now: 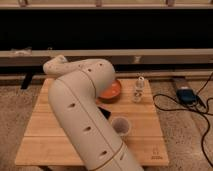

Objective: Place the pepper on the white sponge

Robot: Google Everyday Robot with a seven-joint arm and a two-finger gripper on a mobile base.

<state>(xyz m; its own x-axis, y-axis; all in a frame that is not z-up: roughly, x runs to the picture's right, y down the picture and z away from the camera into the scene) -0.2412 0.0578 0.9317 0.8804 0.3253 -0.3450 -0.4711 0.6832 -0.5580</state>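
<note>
My bulky white arm (82,107) rises from the bottom edge, bends at the elbow and reaches left over the wooden table (145,135). Its far end (54,65) sits above the table's back left corner. The gripper is hidden behind the arm there, with its jaws standing wide. The pepper and the white sponge are out of view, possibly covered by the arm.
An orange bowl (113,92) sits at the back middle, with a small clear bottle (138,90) to its right. A flat black object (105,113) and a pale cup (120,126) lie near the arm. A blue device (186,95) and cables are on the floor at right.
</note>
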